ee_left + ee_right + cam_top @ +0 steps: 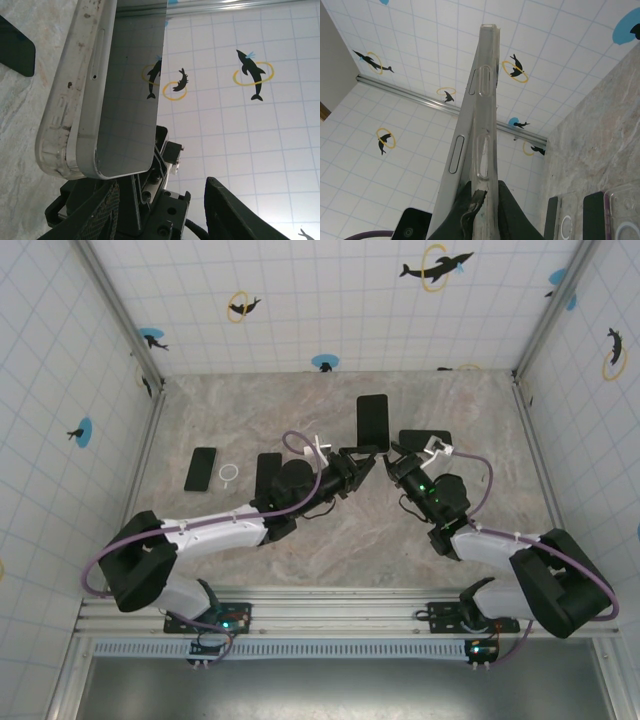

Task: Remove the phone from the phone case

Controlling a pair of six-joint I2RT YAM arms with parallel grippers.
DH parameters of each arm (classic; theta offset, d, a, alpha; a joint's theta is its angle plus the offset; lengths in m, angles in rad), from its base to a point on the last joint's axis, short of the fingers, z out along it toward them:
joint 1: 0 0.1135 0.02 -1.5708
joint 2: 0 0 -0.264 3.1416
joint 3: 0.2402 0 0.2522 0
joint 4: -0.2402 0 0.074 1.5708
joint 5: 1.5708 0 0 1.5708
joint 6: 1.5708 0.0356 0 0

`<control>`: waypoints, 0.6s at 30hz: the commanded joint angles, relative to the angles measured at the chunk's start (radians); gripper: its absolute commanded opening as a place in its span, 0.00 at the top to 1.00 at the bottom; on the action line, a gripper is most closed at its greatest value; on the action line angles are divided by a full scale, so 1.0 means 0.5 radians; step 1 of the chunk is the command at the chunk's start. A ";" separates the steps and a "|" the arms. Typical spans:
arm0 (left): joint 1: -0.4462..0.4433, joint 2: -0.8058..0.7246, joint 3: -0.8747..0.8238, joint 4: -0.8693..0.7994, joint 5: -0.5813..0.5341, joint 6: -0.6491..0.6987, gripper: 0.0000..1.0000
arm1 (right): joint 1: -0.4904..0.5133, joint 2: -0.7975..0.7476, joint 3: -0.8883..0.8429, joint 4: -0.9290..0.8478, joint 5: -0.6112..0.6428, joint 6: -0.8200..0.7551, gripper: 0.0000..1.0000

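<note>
Marble tabletop (300, 540), dolphin-tiled walls (330, 300) (white grid); phone case (485, 125) clenched in right gripper (481, 200), left gripper (360, 460) agape

— What colour is the phone (130, 90)?
— Dark grey glass with a silver rim. Its phone case (65, 110) is clear, yellowed and specked brown.
— Below the phone?
— The table (300, 400) is veined beige-grey marble.
— Behind the phone?
— White walls (330, 300) with a grey grid and black dolphins (432, 267) in yellow rings.
</note>
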 commanded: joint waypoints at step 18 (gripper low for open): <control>0.009 0.121 0.064 0.200 -0.273 -0.047 0.60 | 0.107 -0.049 0.019 0.252 0.082 -0.015 1.00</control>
